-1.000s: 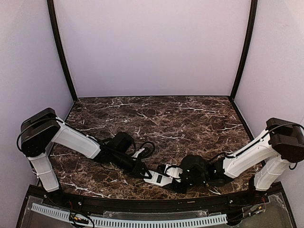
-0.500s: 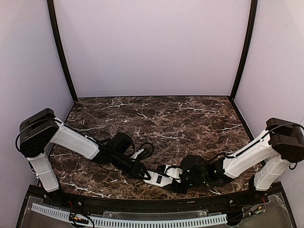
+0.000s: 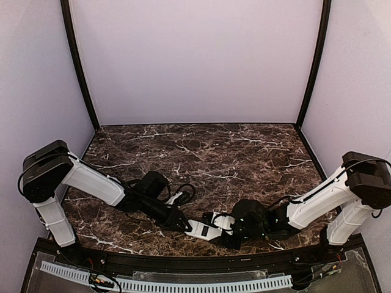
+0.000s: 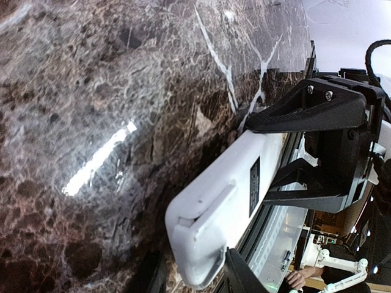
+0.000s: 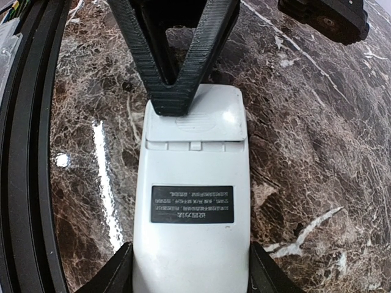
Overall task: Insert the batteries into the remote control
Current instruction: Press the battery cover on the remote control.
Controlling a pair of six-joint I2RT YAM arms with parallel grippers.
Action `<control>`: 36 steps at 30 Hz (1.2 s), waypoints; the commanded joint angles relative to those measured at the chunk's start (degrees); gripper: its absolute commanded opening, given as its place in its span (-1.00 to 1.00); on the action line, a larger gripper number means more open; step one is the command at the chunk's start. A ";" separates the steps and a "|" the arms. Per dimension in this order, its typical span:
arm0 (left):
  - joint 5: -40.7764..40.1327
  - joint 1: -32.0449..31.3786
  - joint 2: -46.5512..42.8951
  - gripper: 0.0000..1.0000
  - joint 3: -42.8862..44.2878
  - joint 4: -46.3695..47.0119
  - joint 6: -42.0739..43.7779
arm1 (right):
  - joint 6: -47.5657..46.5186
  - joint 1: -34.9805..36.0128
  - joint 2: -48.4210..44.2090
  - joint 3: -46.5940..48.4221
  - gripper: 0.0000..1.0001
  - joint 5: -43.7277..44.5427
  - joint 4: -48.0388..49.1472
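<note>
The white remote control (image 3: 204,229) lies back up near the table's front edge, its black label (image 5: 192,204) showing. My right gripper (image 5: 191,268) is shut on its sides at the label end. My left gripper (image 4: 192,278) stands at the other end with its jaws apart. One finger (image 5: 174,91) rests its tip on the battery cover (image 5: 195,119), and the other finger (image 4: 146,278) is beside the remote over the table. In the left wrist view the cover (image 4: 204,229) sits slightly ajar. No batteries are in view.
The black front rail (image 5: 30,152) runs close along the remote's side. A looped black cable (image 3: 186,192) lies behind the left gripper (image 3: 185,224). Side walls enclose the marble table (image 3: 232,152).
My left arm has drawn back slightly to the left, its finger still on the cover. The remote and my right gripper have not moved.
</note>
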 commanded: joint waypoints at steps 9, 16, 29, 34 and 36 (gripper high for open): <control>-3.83 0.46 0.83 -0.46 0.77 -3.90 -0.19 | 0.44 0.34 0.59 0.88 -1.00 -0.61 1.18; -2.99 0.46 2.09 -0.50 1.60 -4.47 0.29 | 0.52 0.36 0.61 0.97 -1.00 0.15 1.05; -2.44 -2.49 5.67 -0.58 2.24 -3.62 -2.10 | 0.96 0.42 0.80 1.40 -1.00 2.51 1.61; -2.14 -3.57 6.97 -0.58 3.06 -3.53 -2.52 | 0.96 0.37 0.38 1.16 -1.00 3.29 2.45; -1.85 -3.82 7.44 -0.59 3.04 -3.31 -2.81 | 1.13 0.40 0.05 0.97 -1.00 4.06 2.99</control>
